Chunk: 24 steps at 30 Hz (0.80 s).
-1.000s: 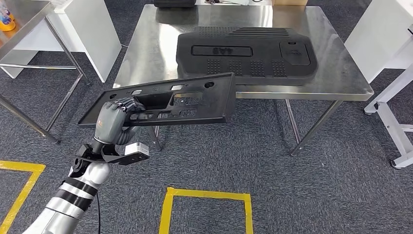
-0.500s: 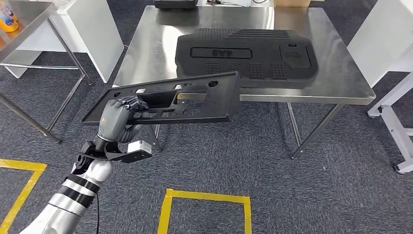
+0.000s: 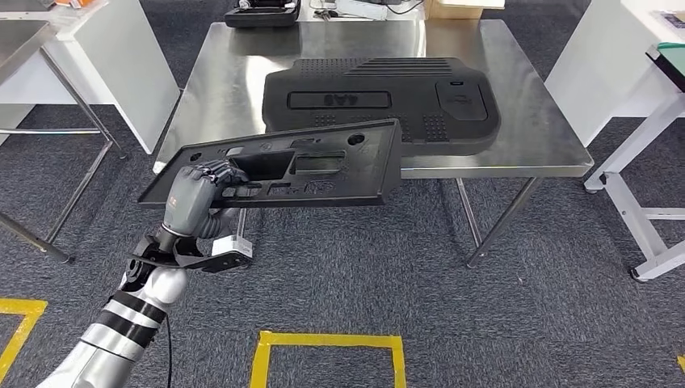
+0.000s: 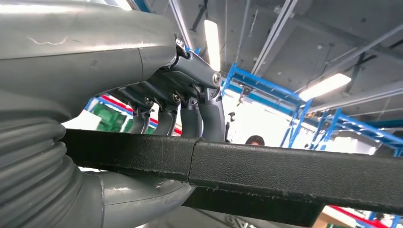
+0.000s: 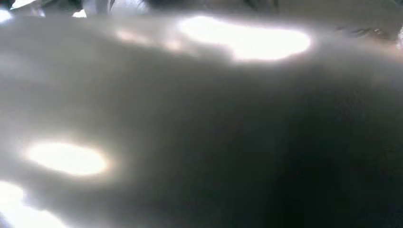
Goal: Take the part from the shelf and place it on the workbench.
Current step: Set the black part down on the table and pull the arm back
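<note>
My left hand (image 3: 194,196) grips a long flat black plastic panel (image 3: 315,166) near its left end, holding it roughly level in the air in front of the steel workbench (image 3: 218,89). The panel's far edge overlaps the bench's front edge in the head view. In the left wrist view the fingers (image 4: 199,111) curl over the panel's edge (image 4: 294,173) and the thumb sits under it. A large black moulded cover (image 3: 380,97) lies on the workbench.
White cabinets stand at the left (image 3: 121,56) and right (image 3: 598,65) of the bench. A steel table leg (image 3: 65,194) is at far left. Yellow floor tape (image 3: 323,343) marks squares on the grey carpet. A dark case (image 3: 262,14) sits at the bench's far edge.
The camera has moved forward and right, so the bench appears closer and shifted left. The hand still holds the panel, now slightly higher against the bench's front edge.
</note>
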### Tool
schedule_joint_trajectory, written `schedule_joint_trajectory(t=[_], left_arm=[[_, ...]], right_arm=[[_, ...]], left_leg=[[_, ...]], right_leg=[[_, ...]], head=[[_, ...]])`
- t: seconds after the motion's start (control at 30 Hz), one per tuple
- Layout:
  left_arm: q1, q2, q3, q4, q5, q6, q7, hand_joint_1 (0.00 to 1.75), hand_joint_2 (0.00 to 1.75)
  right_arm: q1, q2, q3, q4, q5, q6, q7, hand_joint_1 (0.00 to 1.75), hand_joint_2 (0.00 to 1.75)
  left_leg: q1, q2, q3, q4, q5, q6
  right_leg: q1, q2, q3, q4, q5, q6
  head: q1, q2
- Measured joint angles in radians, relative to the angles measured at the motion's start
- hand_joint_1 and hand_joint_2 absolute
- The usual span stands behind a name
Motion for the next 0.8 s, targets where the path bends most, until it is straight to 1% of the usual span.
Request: schedule_joint_trajectory(t=[0.07,0.1,0.13,0.17,0.2,0.23,0.27,0.3,0.33,0.37,0.4,0.43,0.47,0.5,0.53,0.57,0.6,0.63,0.67,0.7,0.77,0.8], left_arm=[[-0.012,-0.006,-0.003,-0.001,-0.002,0.000,0.002,1.75,1.75],[-0.017,-0.009,-0.004,-0.001,-0.003,0.000,0.003,1.75,1.75],[-0.024,-0.011,-0.005,-0.001,-0.004,0.000,0.004,1.75,1.75],[-0.031,-0.014,-0.007,-0.001,-0.005,-0.001,0.004,1.75,1.75],[-0.039,-0.018,-0.010,-0.001,-0.006,-0.002,0.005,1.75,1.75],[-0.045,-0.022,-0.014,-0.001,-0.006,-0.004,0.005,1.75,1.75],[-0.050,-0.027,-0.019,-0.001,-0.007,-0.006,0.006,1.75,1.75],[-0.054,-0.031,-0.025,0.000,-0.008,-0.008,0.006,1.75,1.75],[-0.058,-0.037,-0.030,0.000,-0.010,-0.010,0.006,1.75,1.75],[-0.064,-0.042,-0.036,0.001,-0.011,-0.011,0.007,1.75,1.75],[-0.072,-0.047,-0.041,0.001,-0.013,-0.012,0.008,1.75,1.75],[-0.081,-0.052,-0.046,0.002,-0.015,-0.012,0.009,1.75,1.75],[-0.090,-0.056,-0.051,0.003,-0.016,-0.011,0.010,1.75,1.75],[-0.099,-0.060,-0.056,0.005,-0.018,-0.011,0.011,1.75,1.75],[-0.106,-0.065,-0.062,0.008,-0.021,-0.010,0.012,1.75,1.75],[-0.113,-0.070,-0.068,0.011,-0.024,-0.009,0.012,1.75,1.75],[-0.119,-0.074,-0.074,0.014,-0.026,-0.009,0.013,1.75,1.75],[-0.126,-0.077,-0.080,0.017,-0.028,-0.009,0.014,1.75,1.75],[-0.133,-0.080,-0.085,0.020,-0.029,-0.009,0.013,1.75,1.75],[-0.139,-0.083,-0.090,0.022,-0.030,-0.009,0.013,1.75,1.75],[-0.146,-0.089,-0.102,0.029,-0.032,-0.011,0.013,1.75,1.75],[-0.146,-0.092,-0.109,0.034,-0.033,-0.012,0.013,1.75,1.75]], right_arm=[[0.000,0.000,0.000,0.000,0.003,0.000,-0.001,0.00,0.00],[0.000,0.000,0.000,0.000,0.004,0.000,-0.002,0.00,0.00],[0.000,0.000,0.001,0.000,0.006,0.000,-0.002,0.00,0.00],[-0.001,0.000,0.001,0.000,0.008,0.001,-0.002,0.00,0.00],[-0.001,0.000,0.002,0.000,0.010,0.002,-0.002,0.00,0.00],[-0.003,0.000,0.004,0.000,0.011,0.003,-0.003,0.00,0.00],[-0.003,0.000,0.006,0.000,0.013,0.005,-0.003,0.00,0.00],[-0.003,0.000,0.007,0.000,0.015,0.005,-0.004,0.00,0.00],[-0.003,0.000,0.008,0.000,0.017,0.005,-0.005,0.00,0.00],[-0.002,0.000,0.009,0.000,0.019,0.005,-0.006,0.00,0.00],[-0.002,-0.001,0.010,0.000,0.021,0.005,-0.007,0.00,0.00],[-0.003,-0.002,0.010,0.000,0.023,0.005,-0.008,0.00,0.00],[-0.004,-0.002,0.011,0.000,0.025,0.006,-0.009,0.00,0.00],[-0.005,-0.003,0.013,0.000,0.026,0.006,-0.010,0.00,0.00],[-0.007,-0.003,0.014,0.000,0.028,0.006,-0.011,0.00,0.00],[-0.008,-0.003,0.015,0.000,0.029,0.006,-0.011,0.00,0.00],[-0.008,-0.003,0.016,0.000,0.030,0.006,-0.012,0.00,0.00],[-0.007,-0.003,0.016,0.000,0.032,0.006,-0.012,0.00,0.00],[-0.006,-0.003,0.017,0.000,0.033,0.006,-0.012,0.00,0.00],[-0.006,-0.003,0.017,0.000,0.035,0.006,-0.012,0.00,0.00],[-0.008,-0.003,0.017,0.000,0.038,0.007,-0.012,0.00,0.00],[-0.009,-0.003,0.018,0.000,0.040,0.007,-0.012,0.00,0.00]], left_leg=[[-0.004,0.000,0.009,-0.014,-0.010,0.002],[-0.004,-0.001,0.013,-0.018,-0.010,0.006],[-0.003,-0.001,0.018,-0.021,-0.011,0.010],[-0.002,-0.001,0.022,-0.023,-0.012,0.015],[-0.002,-0.001,0.025,-0.024,-0.015,0.019],[-0.003,0.000,0.026,-0.024,-0.018,0.023],[-0.005,0.000,0.029,-0.024,-0.021,0.026],[-0.006,0.001,0.033,-0.024,-0.025,0.028],[-0.007,0.001,0.039,-0.024,-0.030,0.029],[-0.007,0.001,0.047,-0.024,-0.036,0.028],[-0.007,0.000,0.055,-0.024,-0.042,0.027],[-0.008,0.000,0.064,-0.024,-0.048,0.024],[-0.009,0.001,0.069,-0.025,-0.054,0.020],[-0.010,0.001,0.070,-0.026,-0.058,0.016],[-0.011,0.002,0.072,-0.025,-0.059,0.011],[-0.012,0.003,0.074,-0.024,-0.061,0.006],[-0.011,0.003,0.075,-0.019,-0.065,0.001],[-0.010,0.004,0.071,-0.003,-0.071,-0.003],[-0.009,0.004,0.056,0.028,-0.083,-0.007],[-0.008,0.004,0.027,0.081,-0.101,-0.010],[-0.007,0.003,-0.050,0.205,-0.143,-0.017],[-0.005,0.003,-0.081,0.243,-0.154,-0.020]], right_leg=[[0.001,0.000,0.000,0.000,0.002,0.013],[0.001,-0.004,-0.002,0.005,-0.001,0.019],[0.001,-0.010,-0.012,0.023,-0.009,0.022],[0.000,-0.016,-0.034,0.059,-0.025,0.023],[-0.001,-0.022,-0.071,0.117,-0.045,0.023],[-0.001,-0.025,-0.114,0.186,-0.065,0.022],[-0.002,-0.025,-0.156,0.247,-0.080,0.023],[-0.002,-0.026,-0.187,0.283,-0.083,0.027],[-0.002,-0.026,-0.199,0.281,-0.069,0.032],[-0.002,-0.026,-0.190,0.236,-0.037,0.041],[-0.002,-0.028,-0.165,0.161,0.006,0.049],[0.000,-0.032,-0.140,0.087,0.043,0.049],[0.003,-0.035,-0.119,0.030,0.063,0.042],[0.006,-0.038,-0.106,-0.002,0.073,0.031],[0.009,-0.039,-0.102,-0.009,0.072,0.017],[0.010,-0.038,-0.096,-0.011,0.070,0.006],[0.007,-0.037,-0.088,-0.013,0.075,-0.001],[0.002,-0.036,-0.079,-0.016,0.074,-0.008],[-0.001,-0.035,-0.069,-0.018,0.071,-0.014],[-0.004,-0.034,-0.062,-0.019,0.068,-0.019],[-0.004,-0.032,-0.050,-0.019,0.059,-0.029],[-0.004,-0.030,-0.044,-0.019,0.054,-0.031]], head=[[0.000,0.000],[0.001,0.000],[0.001,0.000],[0.003,0.000],[0.004,0.000],[0.005,0.000],[0.006,0.000],[0.006,0.000],[0.006,0.000],[0.006,0.000],[0.006,0.000],[0.007,0.000],[0.006,0.000],[0.006,0.000],[0.005,0.000],[0.004,0.000],[0.004,0.000],[0.003,0.000],[0.002,0.000],[0.001,0.000],[0.000,0.000],[0.000,0.000]])
